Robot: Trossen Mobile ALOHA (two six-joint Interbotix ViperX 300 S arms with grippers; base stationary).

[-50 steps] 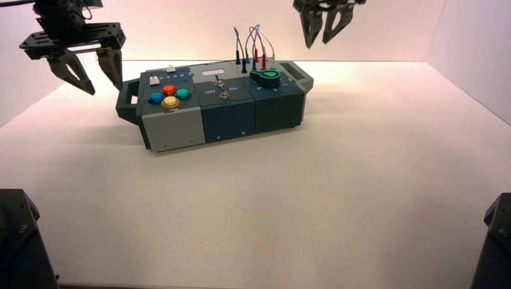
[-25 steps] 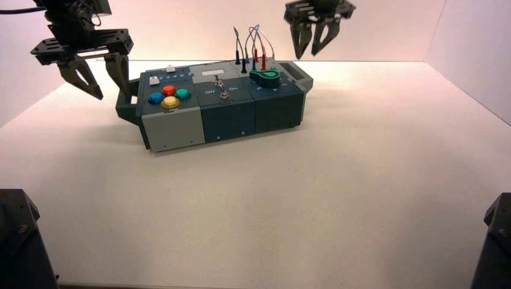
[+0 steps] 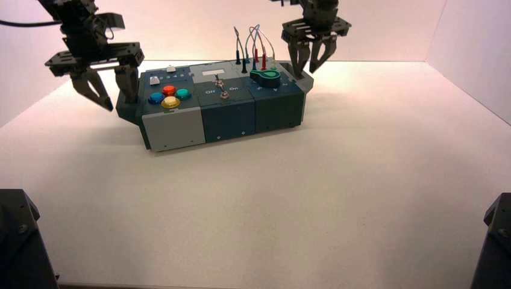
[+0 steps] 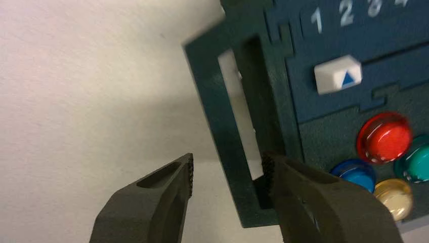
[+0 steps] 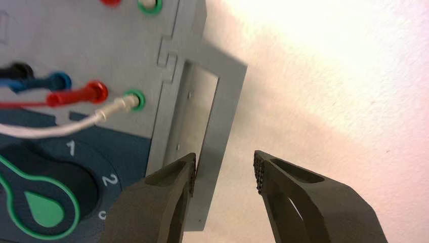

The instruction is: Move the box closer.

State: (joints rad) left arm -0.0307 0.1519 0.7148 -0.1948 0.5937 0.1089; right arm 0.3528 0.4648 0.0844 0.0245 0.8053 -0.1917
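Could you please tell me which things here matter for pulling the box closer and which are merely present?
Matter: the box; its left handle, straddled by the open left gripper; its right handle, straddled by the open right gripper.

Merely present: coloured buttons, toggle switch, green knob, wires.

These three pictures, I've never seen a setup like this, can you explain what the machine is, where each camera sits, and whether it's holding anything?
It is a two-armed robot at a white table. One picture looks down from above and behind; the other two come from cameras on each wrist. On the table stands the box, a long dark panel with coloured round buttons, an Off/On toggle switch, a green knob and looped wires. The left claw is open astride the box's left handle; the right claw is open astride the right handle. Neither has closed, so nothing is held.
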